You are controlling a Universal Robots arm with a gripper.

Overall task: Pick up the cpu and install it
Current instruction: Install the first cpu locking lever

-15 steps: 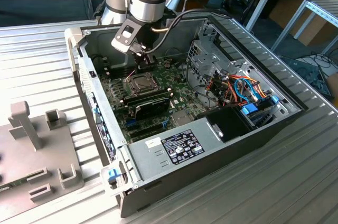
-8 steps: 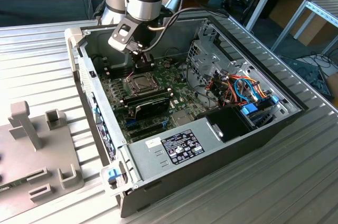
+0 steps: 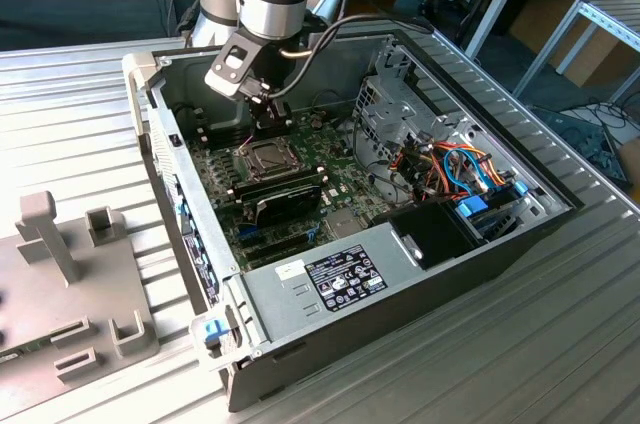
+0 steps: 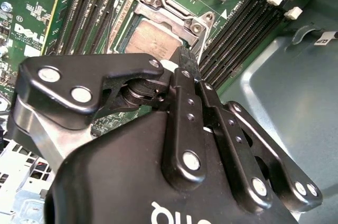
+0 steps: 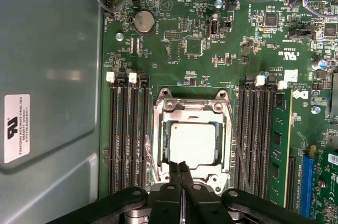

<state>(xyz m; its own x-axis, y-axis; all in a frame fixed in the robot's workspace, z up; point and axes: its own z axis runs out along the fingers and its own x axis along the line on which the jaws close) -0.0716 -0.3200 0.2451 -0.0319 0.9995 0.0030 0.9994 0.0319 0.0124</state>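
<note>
gripper (image 5: 179,167): fingers closed together, empty, just beside cpu (image 5: 193,142).
cpu: lies flat in socket (image 5: 193,105).
flanking: memory slots (image 5: 129,134), both sides.

Dull silver-grey, unpatterned top on cpu (image 5: 193,145). Bright silver socket frame (image 5: 190,105). Green motherboard (image 5: 211,34), fine pale traces, white print. Black memory slots (image 5: 129,134) in parallel stripes, white latches (image 5: 132,77) at ends. Glossy black pincer (image 5: 181,167), silver rivets. Flat grey-blue case wall (image 5: 53,49), white label (image 5: 16,128) with black print. Silver-grey ribbed counter (image 3: 560,344). Orange and blue cables (image 3: 462,169).
</note>
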